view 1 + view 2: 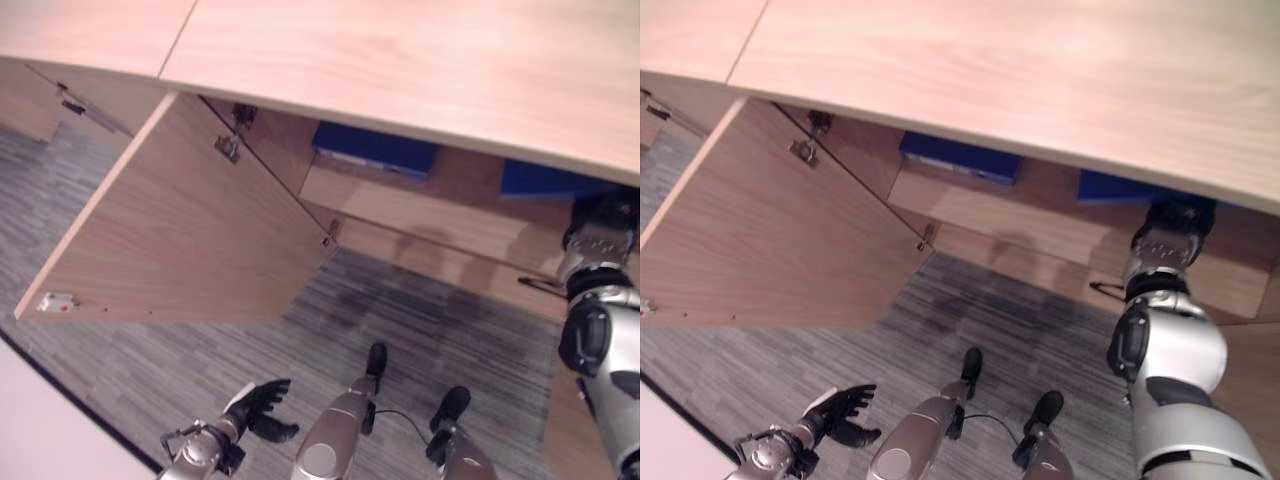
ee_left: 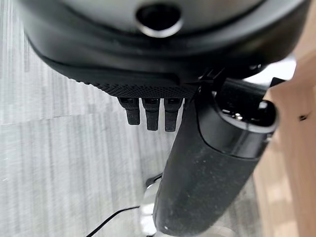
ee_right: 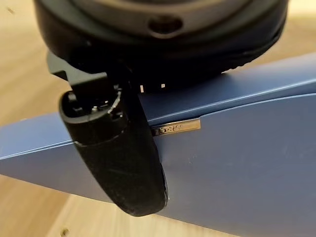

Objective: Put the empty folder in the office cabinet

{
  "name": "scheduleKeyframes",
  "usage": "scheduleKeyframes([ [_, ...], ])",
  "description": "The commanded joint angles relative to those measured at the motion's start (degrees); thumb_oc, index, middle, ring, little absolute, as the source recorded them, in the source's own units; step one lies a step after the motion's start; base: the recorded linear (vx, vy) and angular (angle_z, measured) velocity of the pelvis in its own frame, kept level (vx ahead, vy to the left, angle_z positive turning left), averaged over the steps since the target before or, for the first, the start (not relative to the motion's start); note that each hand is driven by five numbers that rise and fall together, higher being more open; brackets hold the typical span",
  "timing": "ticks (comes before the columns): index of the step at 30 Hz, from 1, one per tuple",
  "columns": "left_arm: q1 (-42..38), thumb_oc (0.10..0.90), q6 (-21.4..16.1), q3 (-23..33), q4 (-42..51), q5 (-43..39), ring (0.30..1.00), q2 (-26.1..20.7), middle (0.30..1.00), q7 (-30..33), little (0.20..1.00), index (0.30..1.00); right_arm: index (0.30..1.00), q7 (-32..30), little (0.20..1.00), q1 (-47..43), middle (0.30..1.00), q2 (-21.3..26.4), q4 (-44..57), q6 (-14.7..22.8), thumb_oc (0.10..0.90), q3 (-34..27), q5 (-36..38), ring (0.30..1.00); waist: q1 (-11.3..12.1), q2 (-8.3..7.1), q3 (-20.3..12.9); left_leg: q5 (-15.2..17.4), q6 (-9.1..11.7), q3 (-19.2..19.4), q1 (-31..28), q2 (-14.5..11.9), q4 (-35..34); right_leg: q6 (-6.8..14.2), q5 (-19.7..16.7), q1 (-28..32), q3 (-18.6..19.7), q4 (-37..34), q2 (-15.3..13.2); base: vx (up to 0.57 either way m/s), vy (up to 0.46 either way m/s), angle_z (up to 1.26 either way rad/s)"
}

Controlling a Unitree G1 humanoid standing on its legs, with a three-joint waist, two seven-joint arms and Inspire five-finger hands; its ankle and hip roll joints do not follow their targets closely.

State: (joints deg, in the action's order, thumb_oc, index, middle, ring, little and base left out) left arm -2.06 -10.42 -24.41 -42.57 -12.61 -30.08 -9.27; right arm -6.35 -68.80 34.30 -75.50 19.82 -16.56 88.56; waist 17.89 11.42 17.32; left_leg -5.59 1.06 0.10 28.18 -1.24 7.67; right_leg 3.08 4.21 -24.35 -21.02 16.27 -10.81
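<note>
- Reaching into the office cabinet (image 1: 400,215), the right hand (image 1: 1170,235) sits on the shelf under the pale wood-grain top (image 1: 420,70); its wrist and silver arm show, the fingers lie back in the recess.
- Right wrist view: the thumb (image 3: 118,158) lies pressed across the face of a blue folder (image 3: 237,163), the hand's bulk just above its upper edge. Thumb clamped on the folder; fingers on the far side cannot be seen.
- The folder: flat, smooth, matte blue board, a fold line running its length, a small metal tab (image 3: 176,127) beside the thumb. Light wood behind and below it.
- In the head views, a blue edge (image 1: 1120,187) shows on the shelf just above the right hand; a second blue folder (image 1: 375,150) lies further along the same shelf toward the hinge side.
- Cabinet door (image 1: 190,230) swung wide open, same laminate, metal hinges (image 1: 228,147) on its inner edge.
- Floor: grey striped carpet (image 1: 420,330).
- Left hand (image 1: 258,405) hangs low over the carpet, fingers loosely spread, holding nothing.
</note>
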Motion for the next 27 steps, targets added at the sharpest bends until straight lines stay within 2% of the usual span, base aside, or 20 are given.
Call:
scheduleKeyframes([
  [1, 0.4, 0.8, -2.5, 1.7, 3.7, -5.5, 0.9, -4.0, 0.9, 1.1, 0.9, 0.9, 0.3, 2.8, 0.3, -3.4, 0.3, 6.4, 7.4, 3.1, 0.4, 6.3, -0.1, 0.3, 0.9, -1.85, -3.7, 11.7, 7.4, -2.1, 4.9, -5.1, 13.1, 7.7, 7.8, -4.4, 4.2, 9.1, -5.9, 0.07, -0.019, 0.08],
  [4, 0.1, 0.8, -2.9, 2.5, 9.3, -9.9, 0.9, -6.4, 0.9, 0.9, 0.9, 0.9, 0.3, 1.5, 0.3, -7.1, 0.3, 8.4, 6.4, 3.7, 0.4, 8.7, -0.5, 0.3, 1.1, -2.08, -4.2, 14.3, 7.2, -2.9, 11.3, -5.7, 18.8, 7.7, 10.3, -11.6, 4.9, 15.7, -6.4, 0.0, -0.002, 0.02],
  [12, 0.5, 0.8, -2.9, 4.0, 11.9, -13.6, 0.9, -7.4, 0.9, 2.0, 0.9, 0.9, 0.3, -0.3, 0.3, -10.9, 0.3, 10.6, 6.4, 5.0, 0.4, 11.6, -0.6, 0.3, 1.3, -2.73, -4.5, 16.9, 6.6, -4.8, 21.4, -5.6, 26.5, 7.3, 12.7, -21.9, 5.4, 23.4, -7.5, 0.0, -0.041, 0.02],
  [13, 0.4, 0.8, -2.9, 3.9, 12.5, -13.6, 0.9, -7.6, 0.9, 1.9, 0.9, 0.9, 0.509, -0.6, 0.509, -11.0, 0.509, 10.4, 6.2, 4.9, 0.54, 11.3, -0.4, 0.509, 1.1, -2.78, -4.6, 17.4, 6.6, -5.1, 22.7, -5.6, 27.5, 7.2, 13.3, -23.0, 5.3, 24.2, -7.7, 0.02, -0.045, 0.01],
  [14, 0.5, 0.8, -3.0, 3.7, 12.9, -13.2, 0.9, -7.9, 0.9, 1.9, 0.9, 0.9, 0.9, -0.7, 0.9, -10.7, 0.9, 9.9, 6.1, 4.8, 0.8, 11.0, -0.1, 0.9, 1.0, -2.74, -4.6, 17.7, 6.5, -5.4, 23.6, -5.5, 28.3, 7.0, 13.7, -23.7, 5.4, 24.6, -7.7, 0.03, -0.052, 0.02],
  [17, 0.5, 0.8, -3.2, 3.8, 13.0, -13.6, 0.9, -8.3, 0.9, 2.7, 0.9, 0.9, 0.9, -1.7, 0.9, -11.6, 0.9, 9.7, 4.8, 5.2, 0.8, 11.2, 0.2, 0.9, 0.9, -2.74, -4.8, 18.1, 6.4, -5.9, 25.2, -5.3, 29.2, 6.9, 14.3, -25.5, 5.7, 26.1, -7.7, 0.02, -0.021, 0.04],
  [20, 1.2, 0.8, -3.4, 4.1, 12.6, -14.3, 0.9, -8.2, 0.9, 3.9, 0.9, 0.9, 0.9, -4.6, 0.9, -13.1, 0.9, 9.4, 1.8, 3.6, 0.8, 12.9, -2.2, 0.9, 1.2, -2.7, -4.8, 18.1, 6.1, -5.6, 26.2, -5.2, 28.8, 7.2, 13.9, -27.0, 5.7, 26.7, -8.0, 0.0, 0.0, 0.0],
  [27, 1.4, 0.8, -2.9, 3.2, 12.7, -13.2, 0.9, -8.6, 0.9, 4.7, 0.9, 0.9, 0.9, -6.8, 0.9, -13.3, 0.9, 7.6, 0.5, 2.8, 0.8, 13.0, -2.7, 0.9, 0.9, -2.76, -5.3, 17.9, 6.1, -6.1, 25.7, -4.9, 27.7, 6.7, 14.7, -26.4, 5.5, 26.4, -7.4, 0.01, -0.02, -0.01],
])
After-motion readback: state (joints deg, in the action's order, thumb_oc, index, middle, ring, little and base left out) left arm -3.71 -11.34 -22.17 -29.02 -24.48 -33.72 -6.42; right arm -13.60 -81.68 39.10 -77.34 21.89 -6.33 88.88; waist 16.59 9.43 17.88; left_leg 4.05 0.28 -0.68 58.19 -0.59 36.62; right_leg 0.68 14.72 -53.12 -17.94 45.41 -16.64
